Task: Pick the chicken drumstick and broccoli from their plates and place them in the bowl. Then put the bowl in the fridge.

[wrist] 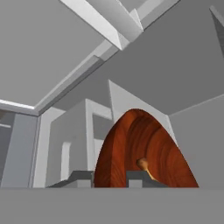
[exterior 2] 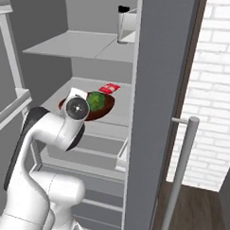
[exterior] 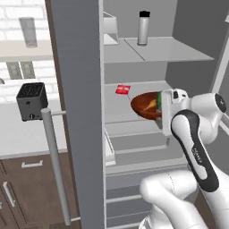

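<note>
gripper jaws narrowed onto rim of bowl, held inside fridge

Glossy reddish-brown wood-grain bowl, bumpy green broccoli, matt grey fridge, brushed silver metal handle

1. A grey bottle with a black cap is standing on the upper shelf.
2. A small red packet is lying on the middle shelf.
3. A black toaster is sitting on the surface.
4. A glass is standing on a wall shelf.
</note>
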